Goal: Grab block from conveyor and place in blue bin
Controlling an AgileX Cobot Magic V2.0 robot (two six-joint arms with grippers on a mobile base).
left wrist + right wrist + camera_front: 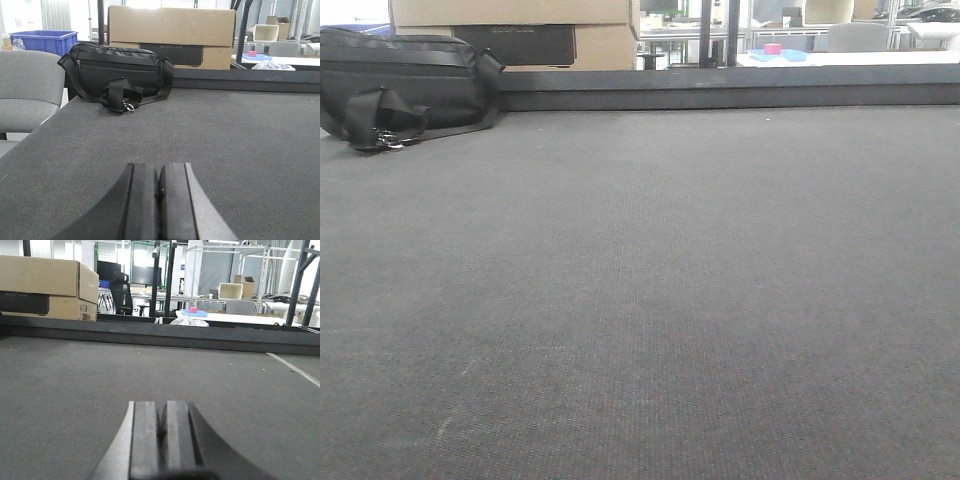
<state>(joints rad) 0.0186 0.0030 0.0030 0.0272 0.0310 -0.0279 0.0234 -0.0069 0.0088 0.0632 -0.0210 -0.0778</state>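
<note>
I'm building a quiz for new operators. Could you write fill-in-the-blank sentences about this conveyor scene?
The left hand and right hand are both ____, holding nothing.
The black bag lies in front of a ____ box.
The bin behind the grey chair is ____ in colour.
Missing words: shut; cardboard; blue.

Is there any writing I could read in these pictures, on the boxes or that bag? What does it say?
"ECOFLOW": faint, on the black panel of the cardboard box behind the black bag.
Small print low on the box's end face in the right wrist view: too small to read.
Black bag and blue bin: no writing visible.
</note>
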